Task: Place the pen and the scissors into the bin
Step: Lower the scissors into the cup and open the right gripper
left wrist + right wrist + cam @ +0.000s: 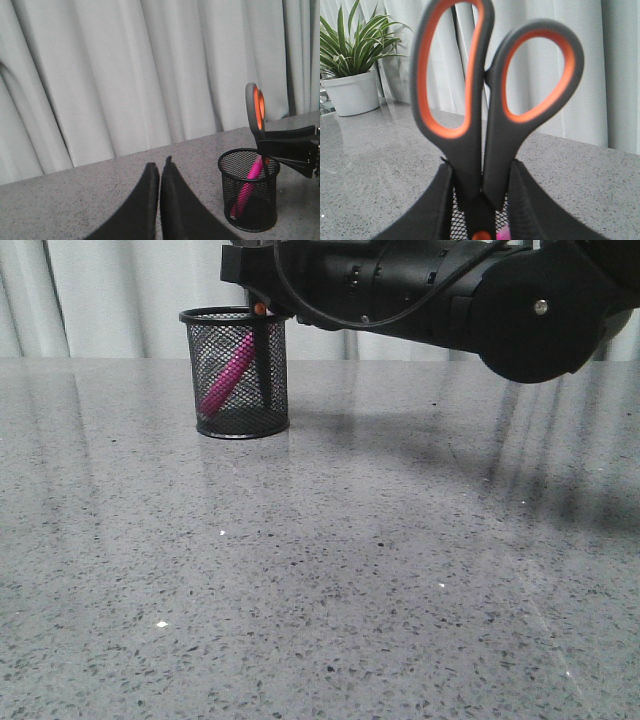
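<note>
The right gripper (480, 195) clamps the scissors (490, 100) just below the handles, blades pointing down into the bin (235, 372), which stands left of centre on the table (400, 570). Holding them upright by the neck lets the blades slide straight past the rim. The pen (228, 372) already leans inside the bin, its tip near the base, so the scissors look like the last item to go in. The left gripper (160, 172) hovers nearby with its fingers pressed together, holding nothing, clear of the bin
</note>
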